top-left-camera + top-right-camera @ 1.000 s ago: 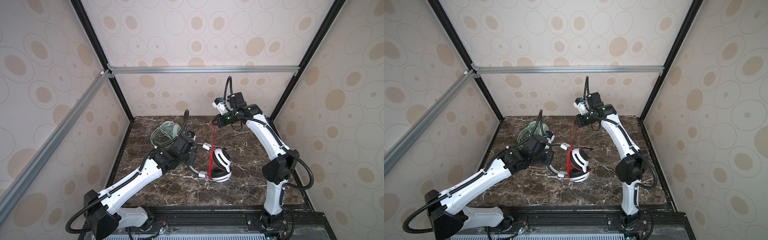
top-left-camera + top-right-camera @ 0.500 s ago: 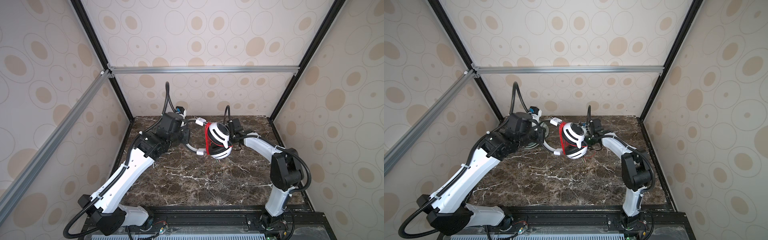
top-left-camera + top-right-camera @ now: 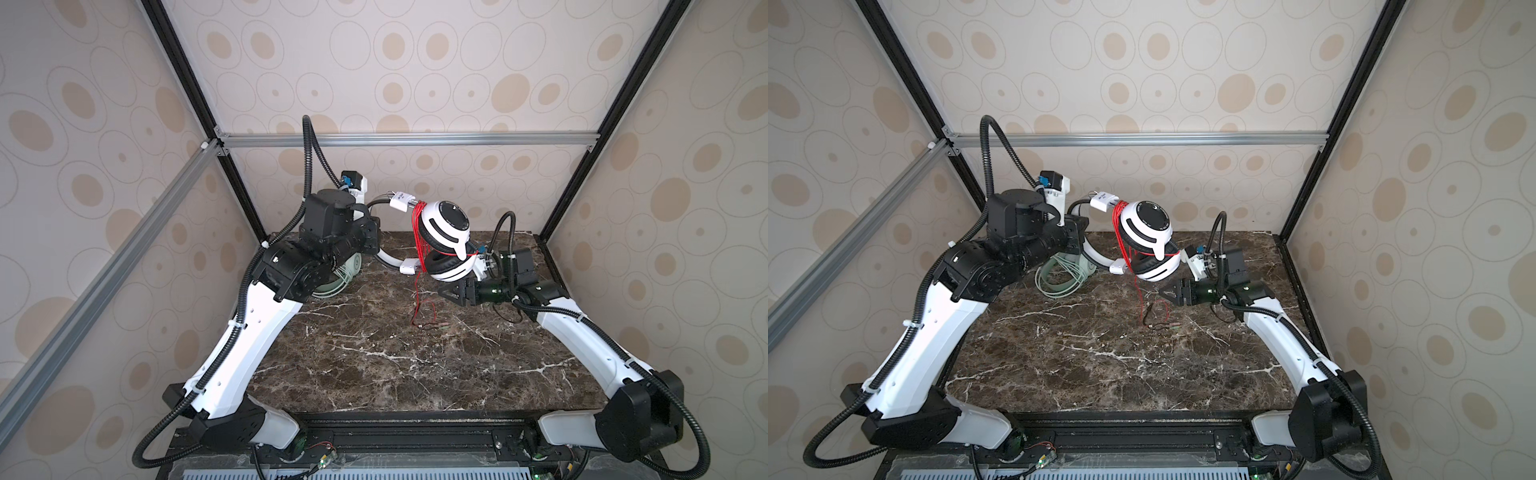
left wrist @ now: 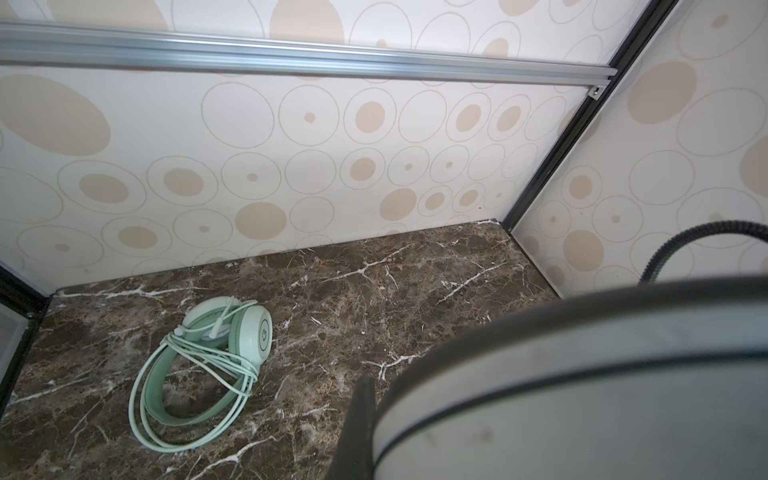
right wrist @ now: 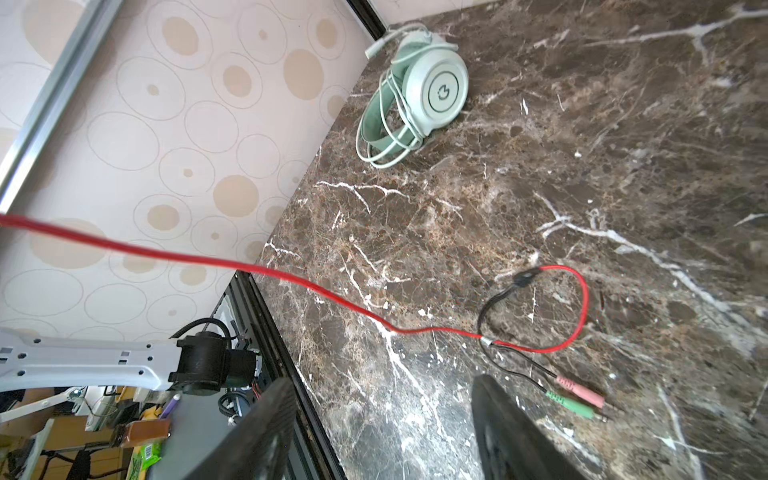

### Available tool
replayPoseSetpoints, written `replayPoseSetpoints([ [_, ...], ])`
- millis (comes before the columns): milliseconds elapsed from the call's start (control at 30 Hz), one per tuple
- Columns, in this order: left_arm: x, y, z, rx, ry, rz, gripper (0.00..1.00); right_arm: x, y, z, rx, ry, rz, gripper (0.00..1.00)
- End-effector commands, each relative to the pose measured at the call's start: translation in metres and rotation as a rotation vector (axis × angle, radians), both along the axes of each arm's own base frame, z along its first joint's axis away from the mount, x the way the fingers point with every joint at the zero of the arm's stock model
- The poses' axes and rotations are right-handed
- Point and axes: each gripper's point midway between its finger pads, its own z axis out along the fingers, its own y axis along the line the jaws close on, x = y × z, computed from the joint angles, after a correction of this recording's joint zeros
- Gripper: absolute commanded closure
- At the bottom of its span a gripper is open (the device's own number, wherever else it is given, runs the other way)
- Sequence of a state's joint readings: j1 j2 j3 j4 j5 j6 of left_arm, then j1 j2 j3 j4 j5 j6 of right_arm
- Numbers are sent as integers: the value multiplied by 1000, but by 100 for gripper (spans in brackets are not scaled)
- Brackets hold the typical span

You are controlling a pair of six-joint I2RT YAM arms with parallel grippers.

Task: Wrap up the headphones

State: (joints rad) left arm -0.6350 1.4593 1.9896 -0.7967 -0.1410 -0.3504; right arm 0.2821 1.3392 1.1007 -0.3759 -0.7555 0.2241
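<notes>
Top view: left end effector (image 3: 375,237) holds white headphones (image 3: 442,226).

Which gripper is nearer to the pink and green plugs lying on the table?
Right. The right gripper hovers, jaws open, well above the plugs; the left gripper is farther, holding the white-and-black headphones aloft.

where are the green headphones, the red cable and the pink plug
green headphones (image 4: 251,336): left wrist view, on the ear cup
red cable (image 5: 124,244): right wrist view, on its straight stretch
pink plug (image 5: 579,390): right wrist view, on its sleeve
</notes>
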Motion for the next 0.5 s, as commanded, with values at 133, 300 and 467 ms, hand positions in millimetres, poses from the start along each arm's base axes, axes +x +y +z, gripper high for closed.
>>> replayPoseSetpoints([
  [133,-5,-7,70,-129,-150,-57,100,-4,7,-15,17,21,51,30],
  [300,-5,-16,90,-177,-192,-93,100,-17,9,-18,47,25,89,32],
  [467,-1,-21,102,-202,-208,-101,100,-34,16,-21,82,10,130,30],
])
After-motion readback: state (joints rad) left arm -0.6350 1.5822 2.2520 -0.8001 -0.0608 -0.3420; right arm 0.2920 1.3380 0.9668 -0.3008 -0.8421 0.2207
